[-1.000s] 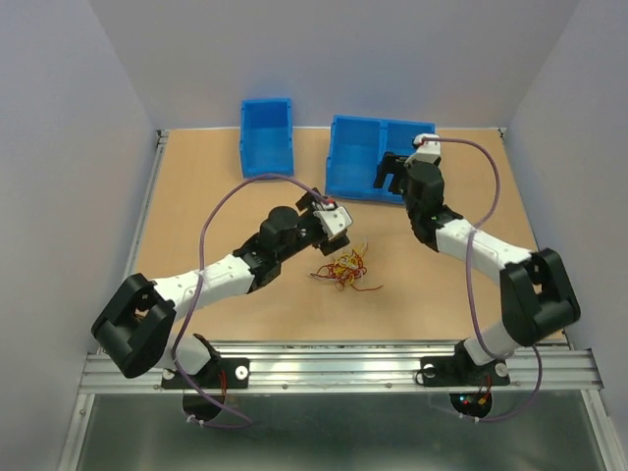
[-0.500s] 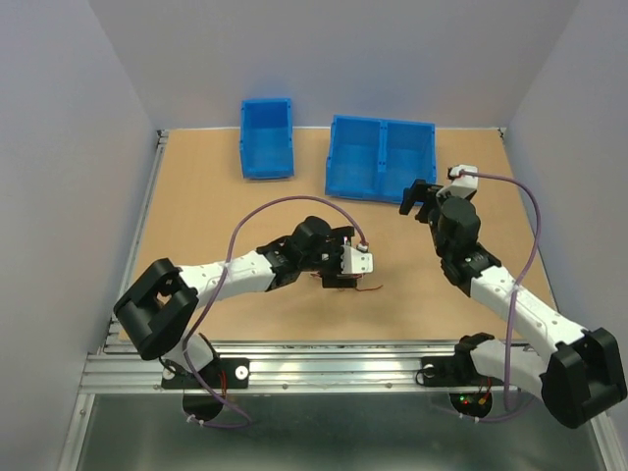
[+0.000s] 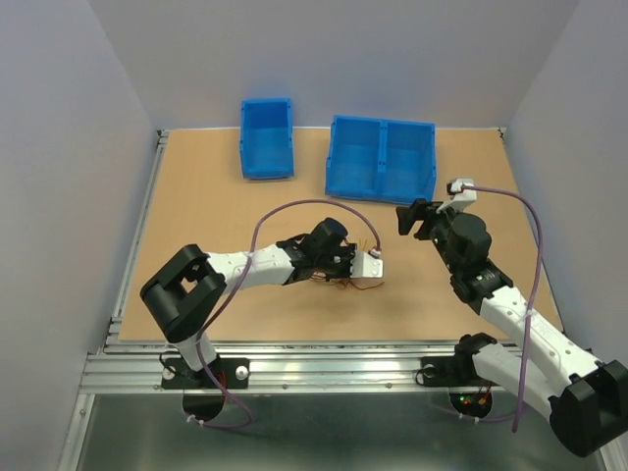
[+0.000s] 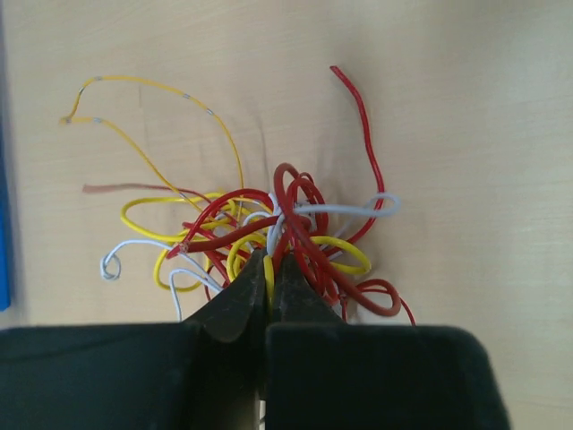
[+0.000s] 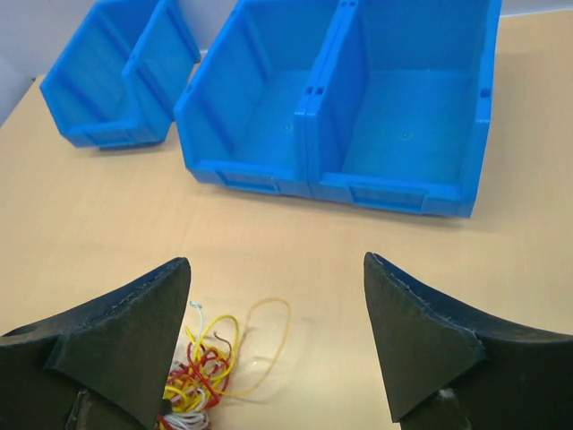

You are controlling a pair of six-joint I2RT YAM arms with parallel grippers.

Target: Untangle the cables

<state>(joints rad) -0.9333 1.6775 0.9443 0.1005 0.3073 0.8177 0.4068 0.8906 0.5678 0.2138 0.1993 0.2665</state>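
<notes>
The cables [image 4: 269,224] are a clump of red, yellow and white curly wires lying on the wooden table. My left gripper [image 4: 271,260] is down at the near edge of the clump, shut on it with a yellow wire pinched between its jaws. From above, the left gripper [image 3: 349,269] covers most of the cables [image 3: 361,285]. My right gripper [image 3: 413,218] hangs open above the table, to the right of and beyond the clump. In the right wrist view the cables [image 5: 201,372] show at the lower left, beside the left fingertip of the right gripper [image 5: 276,262].
A small blue bin [image 3: 267,137] and a two-compartment blue bin [image 3: 381,157] stand at the back of the table. Both show empty in the right wrist view, the double bin [image 5: 358,98] and the small bin [image 5: 121,72]. Bare wood lies between the bins and the clump.
My left arm swung right and down onto the clump, and its jaws went from open to shut on the wires. My right arm drew back from the double bin toward the clump, still open.
</notes>
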